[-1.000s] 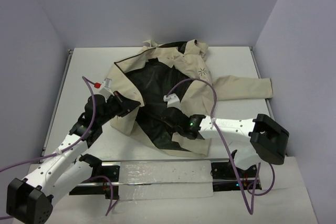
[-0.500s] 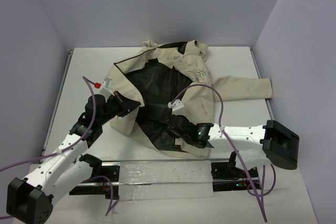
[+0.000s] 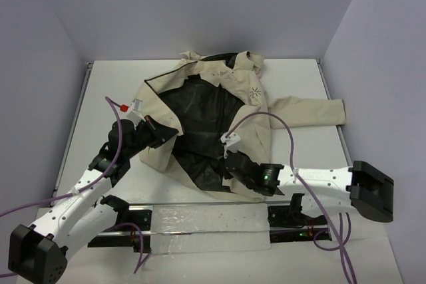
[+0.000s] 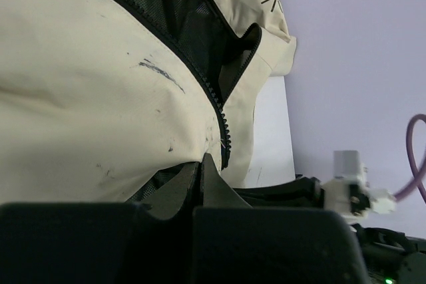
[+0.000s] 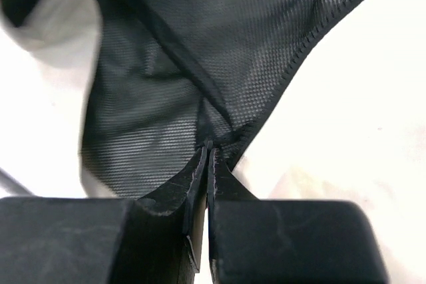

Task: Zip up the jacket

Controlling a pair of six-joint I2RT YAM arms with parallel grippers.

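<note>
The beige jacket [image 3: 256,121] lies open on the white table [image 3: 113,84], black mesh lining [image 3: 200,114] facing up and a star logo [image 3: 255,92] on its right panel. My left gripper [image 3: 174,131] is shut on the left front flap's zipper edge. In the left wrist view its tips [image 4: 202,159] pinch the cream fabric [image 4: 86,78] just below the dark zipper teeth [image 4: 216,108]. My right gripper [image 3: 225,164] is at the jacket's near hem. In the right wrist view it [image 5: 208,145] is shut on the seamed edge of the mesh lining [image 5: 166,64] beside beige cloth [image 5: 353,98].
One sleeve [image 3: 313,111] stretches toward the right table edge. A metal rail with a clear plate [image 3: 206,221] runs along the near edge between the arm bases. Purple cables [image 3: 256,116] loop above the jacket. Walls close in behind and on both sides.
The right arm has swung its elbow out to the right and lower, and its wrist has shifted slightly toward the near edge at the hem. The left arm has not moved.
</note>
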